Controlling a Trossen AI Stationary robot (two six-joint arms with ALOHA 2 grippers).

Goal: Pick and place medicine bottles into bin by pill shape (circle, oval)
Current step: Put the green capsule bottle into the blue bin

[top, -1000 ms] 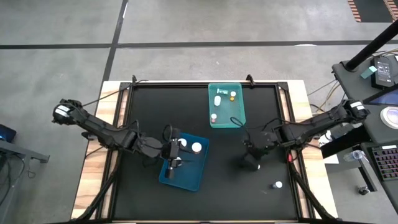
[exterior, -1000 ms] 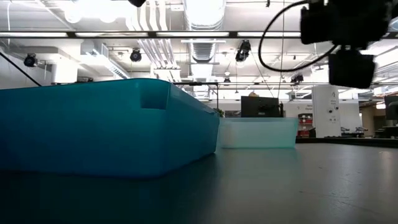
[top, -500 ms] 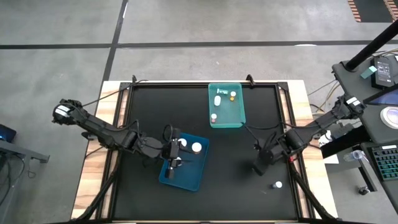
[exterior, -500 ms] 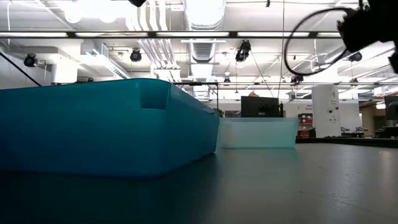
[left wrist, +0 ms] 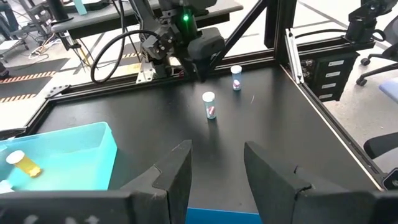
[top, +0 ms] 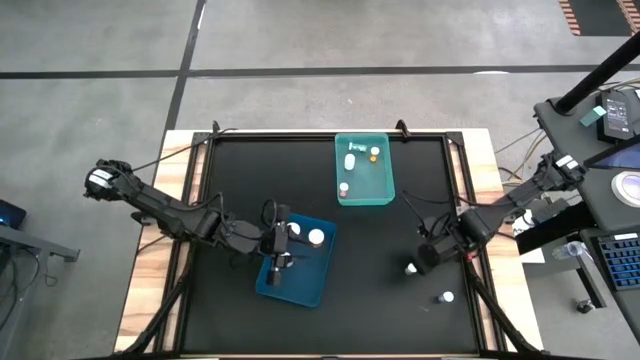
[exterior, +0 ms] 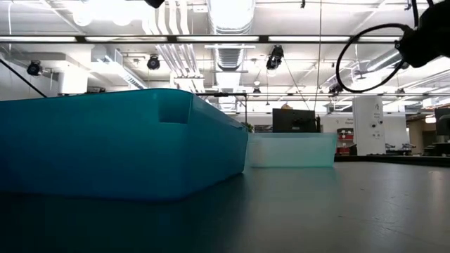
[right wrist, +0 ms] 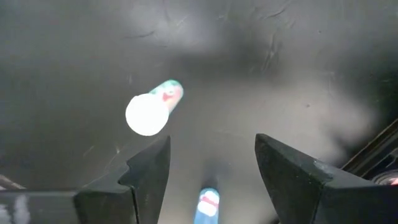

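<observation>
Now my right jaws (right wrist: pixel 211 168) hang wide open and empty over an upright bottle (right wrist: pixel 149 113), lower right of the desk (top: pixel 380 300); closing off-centre could topple it. Left jaws (left wrist: pixel 217 168) wait open, empty, above the blue bin (top: pixel 310 285).

Dark jointed arms (top: pixel 170 212), looping black cables (exterior: pixel 362 56)

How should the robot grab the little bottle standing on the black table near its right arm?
Grip the standing bottle around its body, just under the white cap, coming straight down from above. It stands upright and apart from the other bottle on the table, so the open right end effector can probably straddle it.
</observation>
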